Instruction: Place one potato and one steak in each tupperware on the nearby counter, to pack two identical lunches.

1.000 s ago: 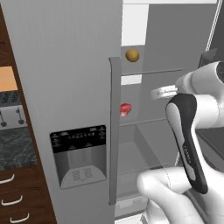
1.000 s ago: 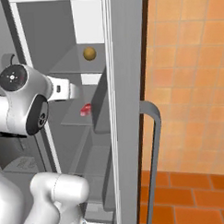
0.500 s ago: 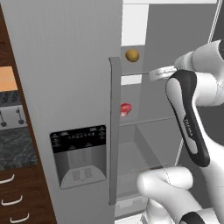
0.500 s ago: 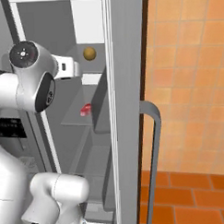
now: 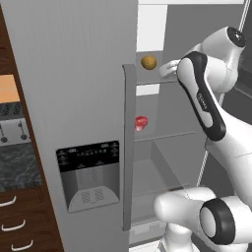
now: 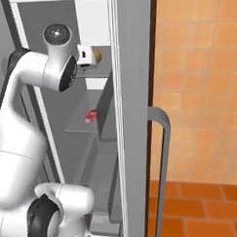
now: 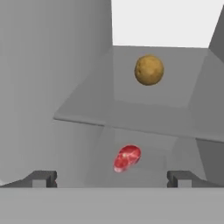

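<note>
Pincer (image 7: 111, 178) spread — potato (image 7: 149, 69) above steak (image 7: 127, 158); no legible writing.

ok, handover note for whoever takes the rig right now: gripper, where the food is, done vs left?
Gripper: open, empty, reaching into the open fridge and aimed at the upper shelf.
Potato: on the upper fridge shelf, untouched, just ahead of the gripper.
Steak: on the shelf below.
Counter: left of the fridge; the tupperware are not visible from here.
Done: fridge open, arm approaching the potato.
Left: nothing seen picked or packed yet; grasp the potato, carry it to a tupperware, then the steak, repeat for the second lunch.
</note>
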